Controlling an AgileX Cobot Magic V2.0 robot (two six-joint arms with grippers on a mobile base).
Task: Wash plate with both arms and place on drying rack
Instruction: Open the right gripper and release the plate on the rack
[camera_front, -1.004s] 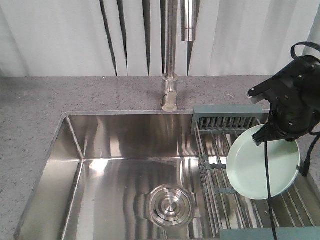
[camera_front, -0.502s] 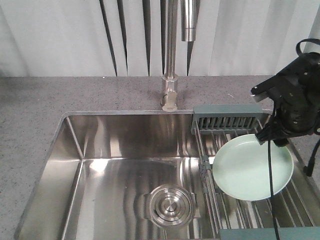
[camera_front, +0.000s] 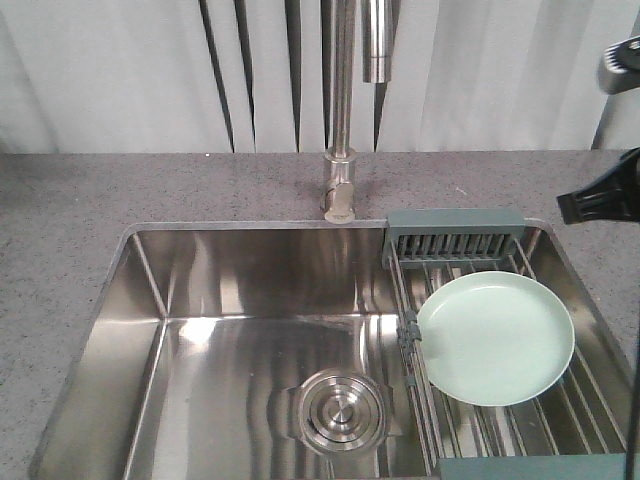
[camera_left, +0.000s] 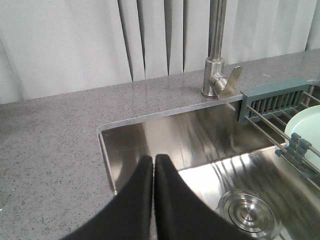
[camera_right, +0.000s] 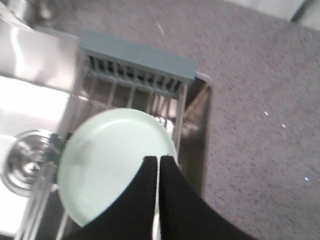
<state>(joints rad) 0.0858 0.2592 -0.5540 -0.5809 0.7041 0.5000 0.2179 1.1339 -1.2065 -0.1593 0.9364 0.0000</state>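
The pale mint-green plate lies almost flat on the wire bars of the drying rack, at the right end of the sink, with nothing holding it. In the right wrist view my right gripper hangs above the plate's near-right rim, shut and empty, clear of the rack. Only a black part of the right arm shows at the front view's right edge. My left gripper is shut with nothing in it, facing the sink's left back corner; the plate's edge shows at far right.
A tall steel faucet stands on the grey speckled counter behind the steel sink. A round steel drain sits in the basin floor. Pale curtains hang behind.
The right gripper let go of the plate, which settled almost flat onto the rack. The right arm then rose up and to the right.
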